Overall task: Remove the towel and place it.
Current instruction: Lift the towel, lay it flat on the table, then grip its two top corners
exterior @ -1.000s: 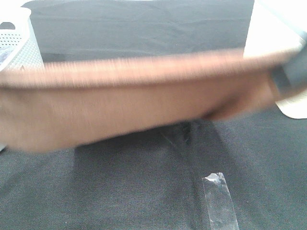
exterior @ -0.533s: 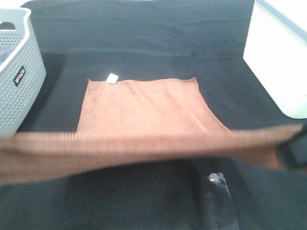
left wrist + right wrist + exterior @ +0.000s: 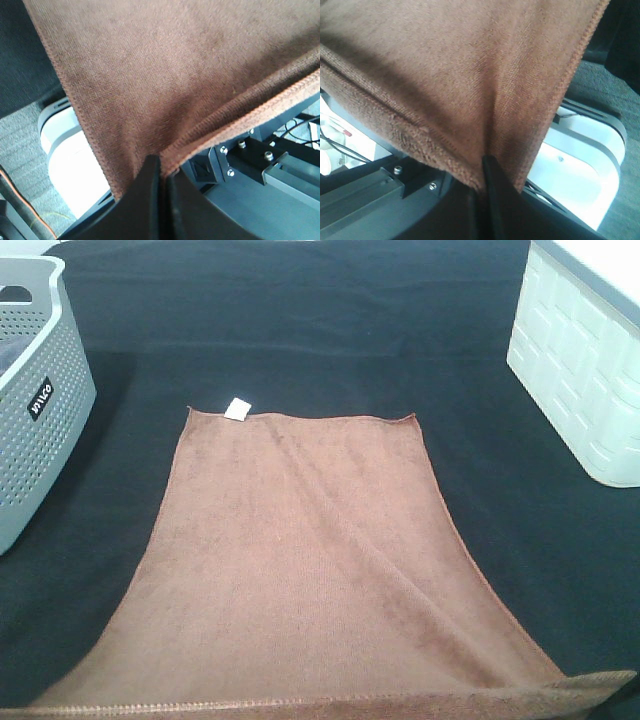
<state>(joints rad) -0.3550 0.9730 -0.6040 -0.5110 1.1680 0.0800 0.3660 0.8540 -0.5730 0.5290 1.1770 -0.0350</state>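
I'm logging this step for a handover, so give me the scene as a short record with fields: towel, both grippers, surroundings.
towel: spread on the black cloth, far edge lying flat
white tag: at the towel's far left corner
left gripper: jaws shut on a near towel corner
right gripper: jaws shut on the other near corner
grey basket: left, apart from towel
white bin: right, apart from towel

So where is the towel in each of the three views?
Exterior high: towel spread on the black cloth, centre down to the near edge.
Left wrist: fills most of the picture, corner pinched in the left fingers.
Right wrist: likewise, corner in the right fingers.
Shared landmark: the stitched hem.
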